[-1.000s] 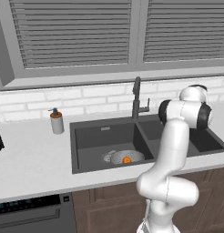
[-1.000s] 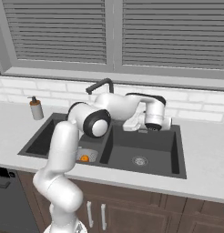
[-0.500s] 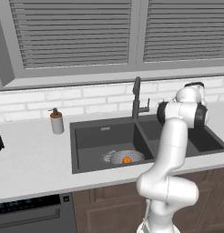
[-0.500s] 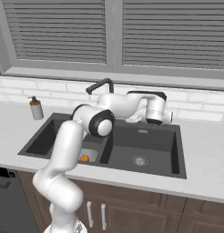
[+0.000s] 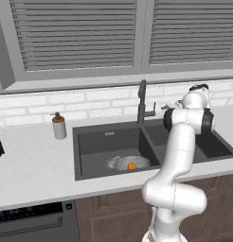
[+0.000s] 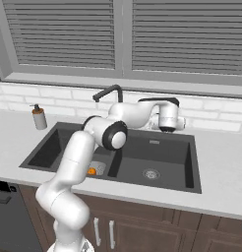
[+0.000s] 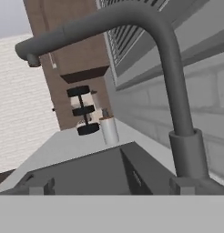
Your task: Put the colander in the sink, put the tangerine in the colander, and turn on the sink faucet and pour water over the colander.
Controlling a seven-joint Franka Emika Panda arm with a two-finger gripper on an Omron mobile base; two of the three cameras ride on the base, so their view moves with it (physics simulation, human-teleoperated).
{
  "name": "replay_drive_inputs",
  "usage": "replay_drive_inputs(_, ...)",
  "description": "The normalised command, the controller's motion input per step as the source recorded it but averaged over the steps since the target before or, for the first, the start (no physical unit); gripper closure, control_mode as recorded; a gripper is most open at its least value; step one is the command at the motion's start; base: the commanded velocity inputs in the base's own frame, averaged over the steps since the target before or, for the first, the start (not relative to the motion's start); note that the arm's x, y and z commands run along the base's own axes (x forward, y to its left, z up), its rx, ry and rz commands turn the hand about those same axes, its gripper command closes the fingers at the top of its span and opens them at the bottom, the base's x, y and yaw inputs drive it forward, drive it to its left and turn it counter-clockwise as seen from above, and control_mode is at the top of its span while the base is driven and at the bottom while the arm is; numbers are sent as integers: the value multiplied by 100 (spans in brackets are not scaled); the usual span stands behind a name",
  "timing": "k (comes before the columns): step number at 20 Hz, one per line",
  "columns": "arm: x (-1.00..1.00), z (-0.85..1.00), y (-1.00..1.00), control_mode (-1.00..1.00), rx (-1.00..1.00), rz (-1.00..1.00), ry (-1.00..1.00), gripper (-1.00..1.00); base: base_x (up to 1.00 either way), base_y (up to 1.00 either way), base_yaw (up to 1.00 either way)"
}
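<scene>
Even, diffuse rendered light fills every view with no glare and only faint soft shading inside the sink (image 5: pixel 94 142) basins and under the window sill (image 6: pixel 118 83), while edges look slightly soft and low-resolution, most of all in the hand view.

Sink (image 5: pixel 90 142): matt charcoal, smooth.
Sink faucet (image 7: pixel 168 82): dark grey metal, satin.
Colander (image 5: pixel 130 163): pale silvery metal.
Tangerine (image 5: pixel 131 166): bright orange skin.
Counter (image 5: pixel 33 160): light grey, matt, stone-like.
Cabinet fronts (image 6: pixel 157 231): dark brown wood.
Backsplash (image 5: pixel 99 101): white brick tile.
</scene>
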Motion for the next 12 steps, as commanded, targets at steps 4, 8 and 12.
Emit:
replay_drive_inputs(4, 0, -20, 86, -100, 0, 6, 11, -100, 0, 0, 0)
replay_drive_inputs(8, 8, -7, 64, -100, 0, 5, 9, -100, 0, 0, 0)
replay_drive_inputs(12, 11, 0, 7, -100, 0, 0, 0, -100, 0, 0, 0)
